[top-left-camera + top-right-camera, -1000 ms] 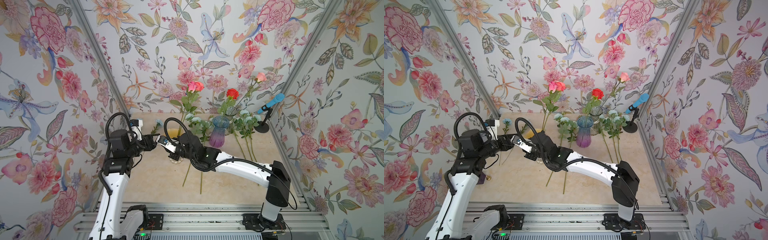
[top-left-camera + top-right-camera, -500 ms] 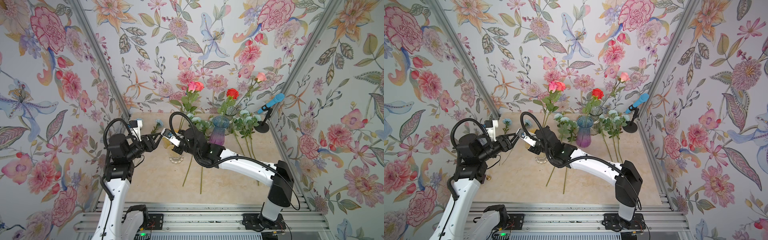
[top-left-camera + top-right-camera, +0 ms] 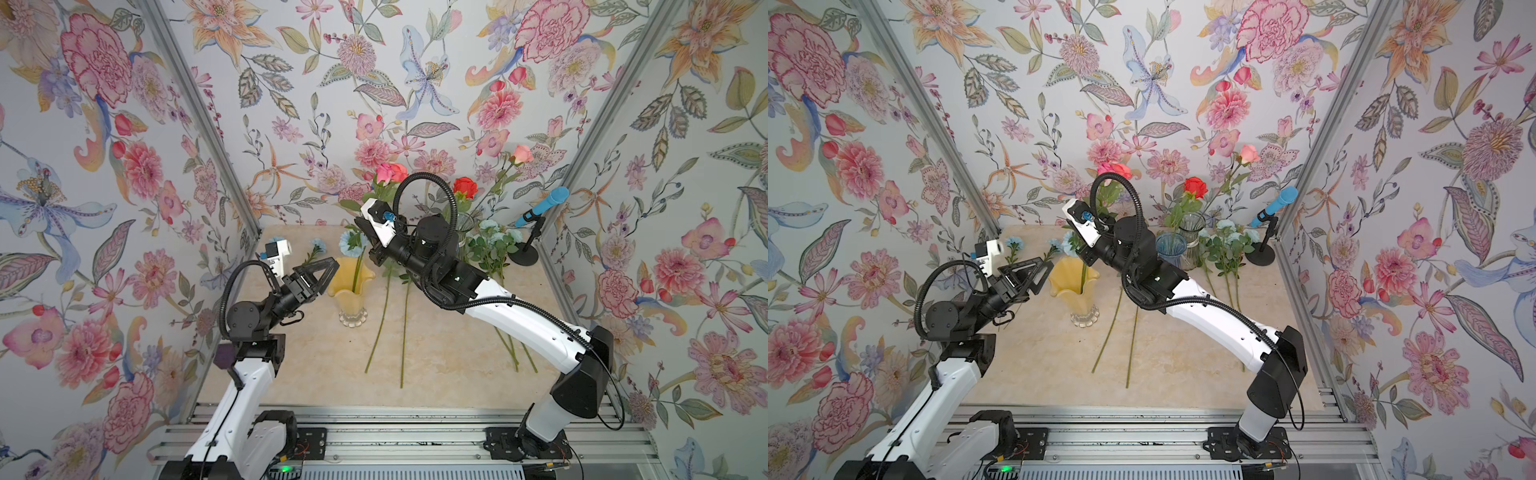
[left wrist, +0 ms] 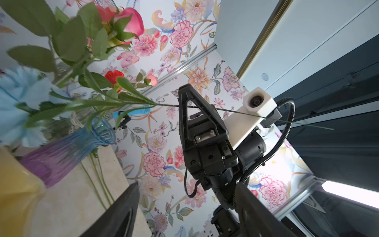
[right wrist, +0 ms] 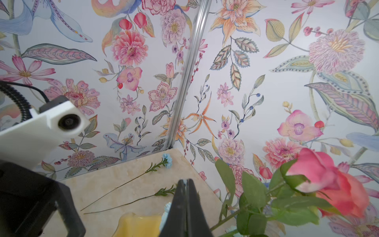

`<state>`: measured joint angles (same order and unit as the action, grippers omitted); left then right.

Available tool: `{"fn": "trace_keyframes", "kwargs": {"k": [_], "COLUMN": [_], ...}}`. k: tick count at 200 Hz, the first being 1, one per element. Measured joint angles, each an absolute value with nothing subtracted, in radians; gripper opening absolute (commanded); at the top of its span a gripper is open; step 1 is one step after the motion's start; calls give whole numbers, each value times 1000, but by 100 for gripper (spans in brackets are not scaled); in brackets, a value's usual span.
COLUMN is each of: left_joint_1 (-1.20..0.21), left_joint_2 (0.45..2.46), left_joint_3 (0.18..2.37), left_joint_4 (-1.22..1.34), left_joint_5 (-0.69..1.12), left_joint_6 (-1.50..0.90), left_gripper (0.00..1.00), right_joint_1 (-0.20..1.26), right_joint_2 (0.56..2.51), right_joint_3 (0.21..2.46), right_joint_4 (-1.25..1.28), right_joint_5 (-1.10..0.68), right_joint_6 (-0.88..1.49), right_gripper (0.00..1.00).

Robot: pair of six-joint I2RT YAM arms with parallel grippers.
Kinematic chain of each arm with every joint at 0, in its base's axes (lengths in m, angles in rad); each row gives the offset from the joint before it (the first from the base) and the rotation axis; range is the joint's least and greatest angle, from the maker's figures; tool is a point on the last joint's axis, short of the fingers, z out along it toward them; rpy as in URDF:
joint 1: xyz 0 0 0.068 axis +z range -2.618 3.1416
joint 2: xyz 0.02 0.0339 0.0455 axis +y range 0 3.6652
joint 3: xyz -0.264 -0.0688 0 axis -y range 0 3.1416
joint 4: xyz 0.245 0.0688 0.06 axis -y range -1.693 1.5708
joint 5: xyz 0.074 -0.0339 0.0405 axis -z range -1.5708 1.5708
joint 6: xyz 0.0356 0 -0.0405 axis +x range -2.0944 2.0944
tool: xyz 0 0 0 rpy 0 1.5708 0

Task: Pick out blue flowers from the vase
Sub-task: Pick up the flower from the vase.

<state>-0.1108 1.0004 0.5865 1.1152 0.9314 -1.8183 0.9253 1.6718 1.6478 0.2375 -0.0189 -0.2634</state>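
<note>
My right gripper [image 3: 362,227] is shut on the thin stem of a sky-blue carnation [image 3: 347,241] and holds it level just above the yellow vase [image 3: 351,291]. In the left wrist view the stem [image 4: 235,112] passes through the shut right gripper [image 4: 183,90], and the blurred blue bloom [image 4: 18,102] is at the picture's edge. My left gripper [image 3: 332,271] is open and empty, just left of the vase. A pink rose [image 3: 390,172] rises behind the right wrist. Two more blue flowers [image 3: 1014,242] [image 3: 1054,243] lie at the table's back left.
A purple-and-blue vase [image 3: 1169,245] and a clear glass vase [image 3: 1192,232] with a red rose [image 3: 1196,187] stand at the back. Pale aqua sprays [image 3: 494,241] and long stems [image 3: 386,324] lie on the table. A blue microphone [image 3: 540,205] stands back right.
My right gripper has closed on the carnation stem and carried it up and back. My left gripper has opened wider and risen.
</note>
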Motion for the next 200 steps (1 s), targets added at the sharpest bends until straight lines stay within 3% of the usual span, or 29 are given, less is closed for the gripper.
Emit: {"fn": "trace_keyframes", "kwargs": {"k": [30, 75, 159, 200], "left_joint_1": [-204, -211, -228, -122], "left_joint_2": [1108, 1121, 1025, 931], "left_joint_3": [576, 534, 552, 472], "left_joint_4": [1331, 1460, 1350, 1276], "left_joint_5": [833, 710, 715, 748], "left_joint_6": [-1974, -2047, -2033, -1998], "left_gripper": [78, 74, 59, 51], "right_joint_1": [957, 991, 1011, 1004], "right_joint_2": [1668, 1660, 1655, 1623], "right_joint_3": [1576, 1444, 1416, 1417], "right_joint_4": [353, 468, 534, 489], "right_joint_5": [-2, 47, 140, 112], "right_joint_6": [-269, -299, -434, -426], "right_gripper": [0, 0, 0, 0]}}
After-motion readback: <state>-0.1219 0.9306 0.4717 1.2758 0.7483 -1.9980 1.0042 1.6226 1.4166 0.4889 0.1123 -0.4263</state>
